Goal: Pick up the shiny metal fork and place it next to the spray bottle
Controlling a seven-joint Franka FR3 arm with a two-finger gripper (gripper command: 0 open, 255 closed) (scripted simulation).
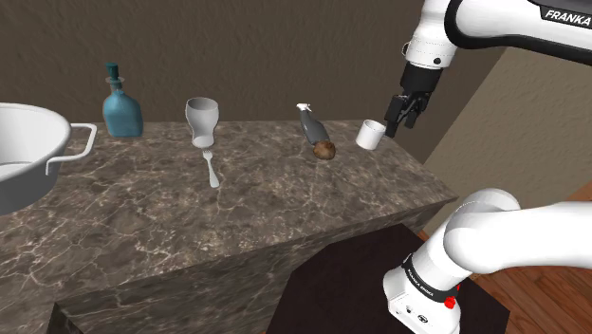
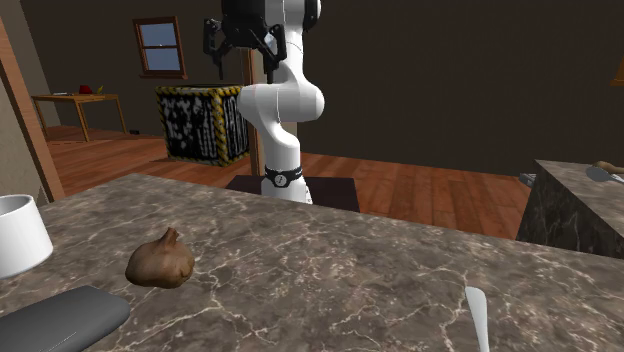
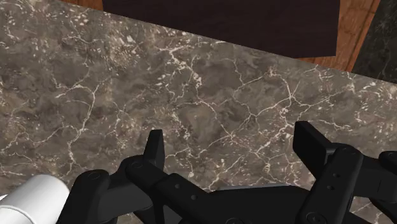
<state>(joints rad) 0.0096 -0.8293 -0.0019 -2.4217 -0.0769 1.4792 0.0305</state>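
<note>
Carrying everything: the counter (image 1: 285, 218), dark veined stone; fingers pushed down too hard would jam on it.
Arm (image 1: 493, 19): white, reaching over the counter's end, with its gripper (image 1: 404, 114) off to the side of a white cup (image 1: 371, 136). The wrist view has the gripper (image 3: 232, 137) spread wide, only bare stone between its fingers.
Goblet (image 1: 202, 119): stands right at the head of the fork (image 1: 211, 169); I'd guess a careless approach tips it.
Spray bottle (image 1: 311, 126): dark, seemingly leaning or lying, between goblet and cup; a low sweep toward the fork could knock it.
Fork: pale, flat on the counter just in front of the goblet, well apart from the gripper; thin, likely to slip from a pinch.
Brown lump (image 1: 325, 150): just beside the spray bottle, crowding that landing spot.
Writing: "FRANKA" lettering (image 1: 566, 14) on the arm.
</note>
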